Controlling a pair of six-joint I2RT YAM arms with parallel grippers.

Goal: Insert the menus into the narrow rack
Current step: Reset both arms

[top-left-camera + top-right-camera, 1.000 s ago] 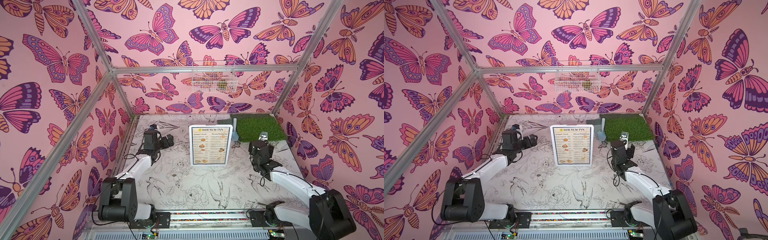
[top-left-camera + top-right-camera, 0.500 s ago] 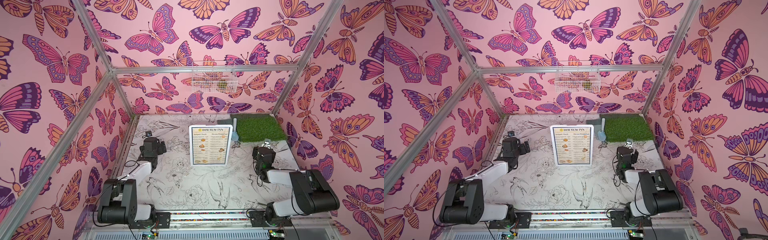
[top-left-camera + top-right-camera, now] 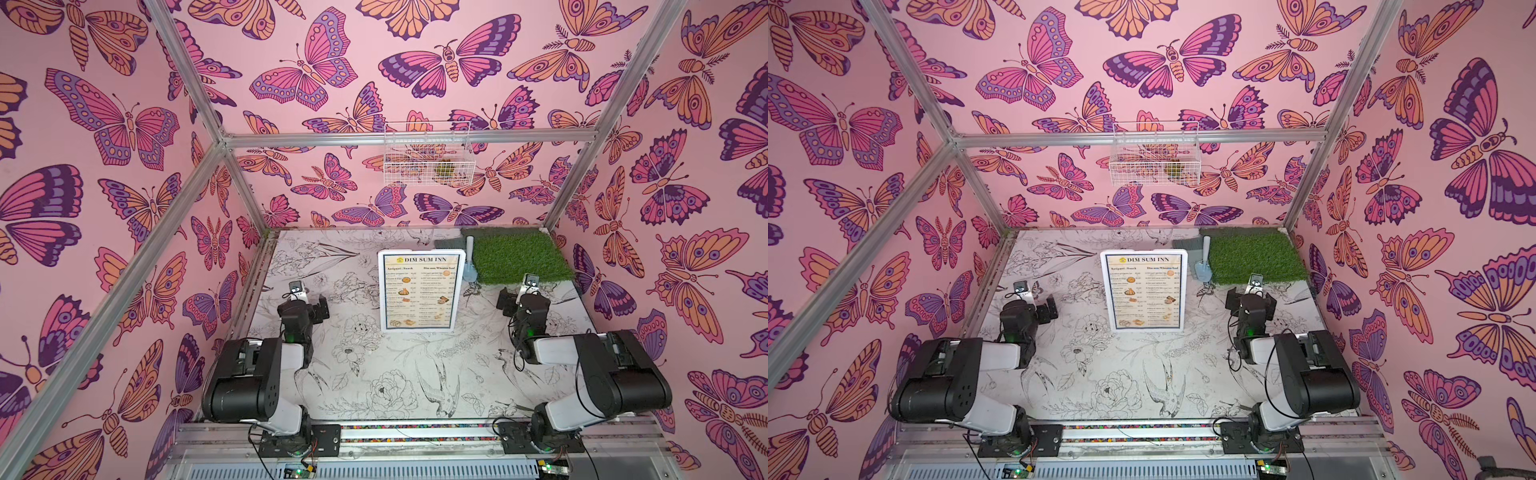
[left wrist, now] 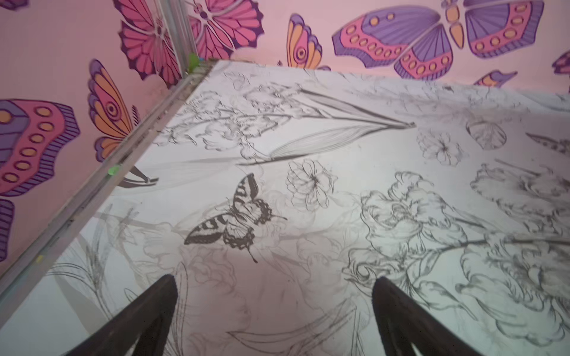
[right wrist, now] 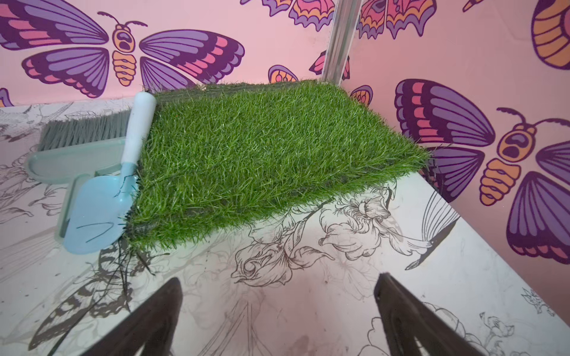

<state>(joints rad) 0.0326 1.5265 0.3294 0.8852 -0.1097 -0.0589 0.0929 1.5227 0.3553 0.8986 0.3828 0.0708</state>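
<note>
Left tool point(image 4: 275, 279), right tool point(image 5: 279, 277) spread wide (both empty), menu point(image 3: 419, 291) framed by narrow rack point(image 3: 461, 282), between them

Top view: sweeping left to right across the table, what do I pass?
left arm → menu → blue trowel → right arm. The brush and grass mat overlap others, so they are left out.
</note>
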